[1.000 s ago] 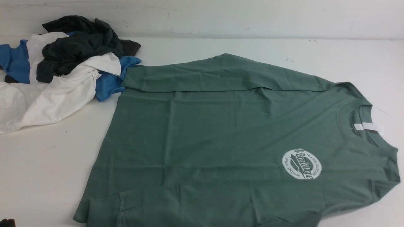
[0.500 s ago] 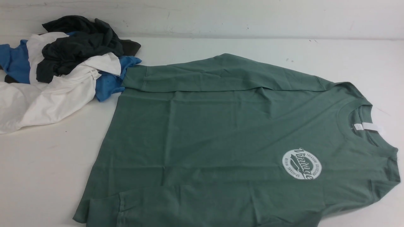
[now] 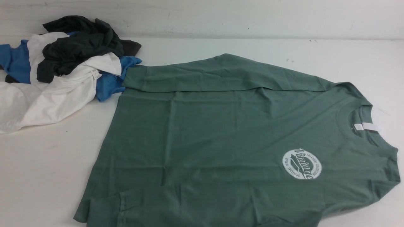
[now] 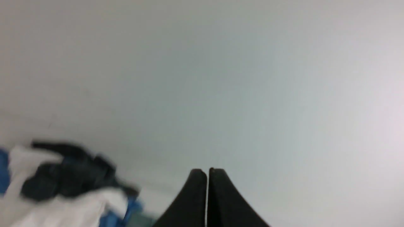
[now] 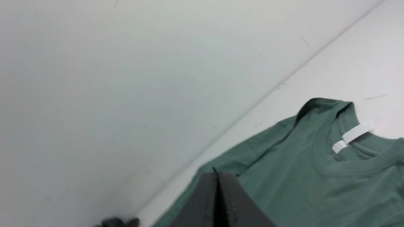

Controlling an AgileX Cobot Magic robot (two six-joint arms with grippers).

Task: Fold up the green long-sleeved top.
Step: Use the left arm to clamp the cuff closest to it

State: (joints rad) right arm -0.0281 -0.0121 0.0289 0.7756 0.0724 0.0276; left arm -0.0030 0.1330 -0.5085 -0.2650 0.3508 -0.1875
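Green cotton fills the near half of the front view: the green long-sleeved top (image 3: 221, 142) lies flat and face up on the white desk (image 3: 47, 164), hem toward the robot's left, ribbed neck toward its right. Its near sleeve (image 3: 189, 208) is laid along the near edge of the body, cuff close to the hem corner. Farther in come the round white chest logo (image 3: 301, 164) and the white neck tag (image 3: 367, 127). The far sleeve (image 3: 205, 74) lies along the far edge.

With both sleeves apparently turned in and the body at full length, the sleeve stage looks done and the lengthwise fold not yet begun. Neither arm shows in the front view. The left claw (image 4: 207, 171) is closed and empty, raised and facing the wall. The right claw (image 5: 216, 174) is likewise closed on nothing, raised on the near side of the top. The next move probably calls for both to open, come down on two corners of one end, pinch the layers together, and carry that end over toward the other without dragging the sleeves loose.

Beyond, at far left, a heap of clothes sits on the desk: a white garment (image 3: 47, 97), a blue shirt (image 3: 109, 85) touching the far cuff, and a dark charcoal garment (image 3: 79, 47) on top. A scuffed white wall (image 3: 221, 15) closes the back.
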